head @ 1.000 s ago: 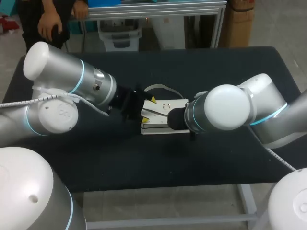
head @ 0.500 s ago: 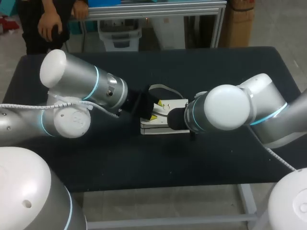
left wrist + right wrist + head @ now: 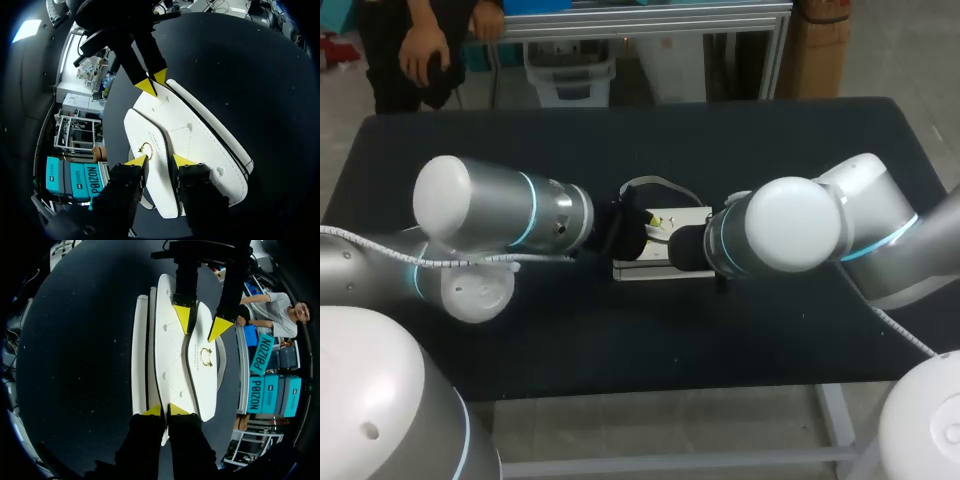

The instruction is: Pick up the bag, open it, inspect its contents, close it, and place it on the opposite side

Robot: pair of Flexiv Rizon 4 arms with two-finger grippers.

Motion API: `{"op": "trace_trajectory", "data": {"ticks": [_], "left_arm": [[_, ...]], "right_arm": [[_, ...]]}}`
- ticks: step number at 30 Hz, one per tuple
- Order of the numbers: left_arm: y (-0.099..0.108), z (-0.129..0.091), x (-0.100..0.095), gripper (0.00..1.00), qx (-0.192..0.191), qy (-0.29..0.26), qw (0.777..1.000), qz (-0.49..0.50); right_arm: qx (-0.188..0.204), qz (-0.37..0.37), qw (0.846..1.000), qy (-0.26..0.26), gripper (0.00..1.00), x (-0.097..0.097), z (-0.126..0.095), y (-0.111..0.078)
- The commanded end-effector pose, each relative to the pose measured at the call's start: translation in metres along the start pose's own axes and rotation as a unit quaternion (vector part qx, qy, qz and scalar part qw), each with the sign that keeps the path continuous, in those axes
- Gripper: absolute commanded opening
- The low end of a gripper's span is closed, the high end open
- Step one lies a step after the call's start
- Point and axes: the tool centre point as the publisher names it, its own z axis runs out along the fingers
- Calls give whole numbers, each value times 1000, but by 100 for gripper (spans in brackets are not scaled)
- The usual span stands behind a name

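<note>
Right fingers point(image 3: 178, 410) pinch the white bag point(image 3: 175, 365) — flat on the table point(image 3: 75, 365)

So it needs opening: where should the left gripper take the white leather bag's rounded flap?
Its free edge beside the gold clasp, coming from the left gripper side: the rounded flap lies flat between those fingers, and the right gripper holds the white leather bag opposite.

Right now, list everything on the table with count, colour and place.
table: one, black, under everything
bag: one, white, flat at the table's middle
flap: one, white, on the bag's top
clasp: one, gold, on the flap
strap: one, pale loop, at the bag's far edge
left gripper: one, yellow-tipped, open, astride the flap
right gripper: one, yellow-tipped, shut on the bag's end
arms: two, silver, left arm from the left, right arm from the right
</note>
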Motion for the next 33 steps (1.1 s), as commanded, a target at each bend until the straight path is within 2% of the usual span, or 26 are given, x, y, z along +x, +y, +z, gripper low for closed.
{"op": "trace_trajectory", "data": {"ticks": [1, 3, 4, 5, 8, 17, 21, 26, 33], "left_arm": [[1, 11, 3, 26, -21, -7, 1000, -1], [3, 13, 2, 6, -24, -11, 1000, -11], [5, 14, 1, 0, -26, -9, 999, -16], [6, 14, 1, 0, -30, -11, 999, -24], [10, 12, -4, 0, -8, -11, 998, -56], [28, -19, -28, 0, 61, -26, 988, -139], [37, -31, -39, 0, 68, -28, 984, -164], [48, -39, -52, 0, 58, -19, 981, -185], [50, -34, -47, 0, 68, 2, 979, -192]], "right_arm": [[-1, 0, 1000, -2, 0, 3, 1, -1], [-1, 0, 1000, -2, 0, 3, 1, -1], [-1, 0, 1000, -2, 0, 3, 1, -1], [-1, 0, 1000, -2, 0, 3, 1, -1], [-1, 0, 1000, -2, 0, 3, 1, -1], [-1, 0, 1000, -2, 0, 3, 1, -1], [-1, 0, 1000, -2, 0, 3, 1, -1], [-1, 0, 1000, -2, 0, 3, 1, -1], [-1, 0, 1000, -2, 0, 3, 1, -1]]}}
